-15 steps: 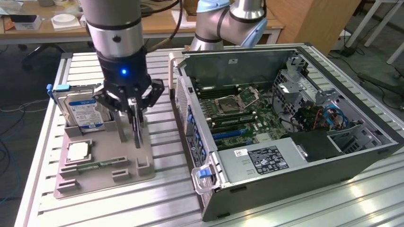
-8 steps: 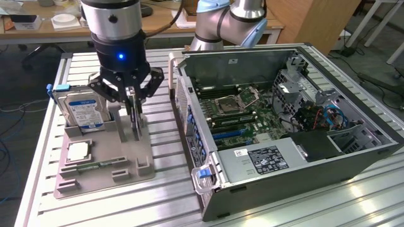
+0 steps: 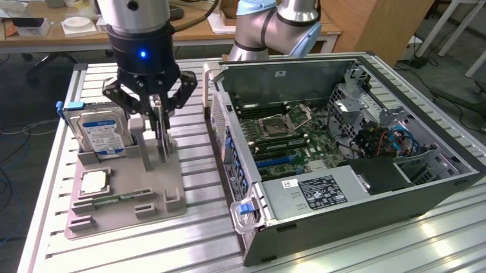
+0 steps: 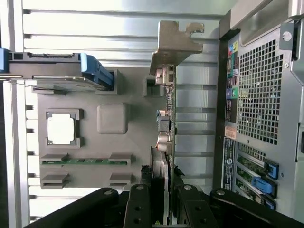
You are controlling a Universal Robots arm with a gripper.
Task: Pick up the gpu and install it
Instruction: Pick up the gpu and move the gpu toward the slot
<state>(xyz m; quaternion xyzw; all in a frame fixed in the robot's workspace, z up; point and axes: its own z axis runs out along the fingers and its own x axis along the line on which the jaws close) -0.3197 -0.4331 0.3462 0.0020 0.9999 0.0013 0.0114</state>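
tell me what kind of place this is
Probably a robotics lab for PC assembly: an open computer case on a slatted aluminium table, a hard drive in a parts fixture.

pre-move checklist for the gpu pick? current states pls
1. Pincer shut on the gpu, one finger on each face: ok.
2. gpu standing upright on its edge, silver bracket unobstructed: ok.
3. gpu clear of the grey holder: not ok, its lower edge looks down in the holder's slot.
4. Hard drive apart from the pincer: ok.
5. Computer case open on its side, motherboard exposed: ok.
6. Target slot on the motherboard free: cannot tell.
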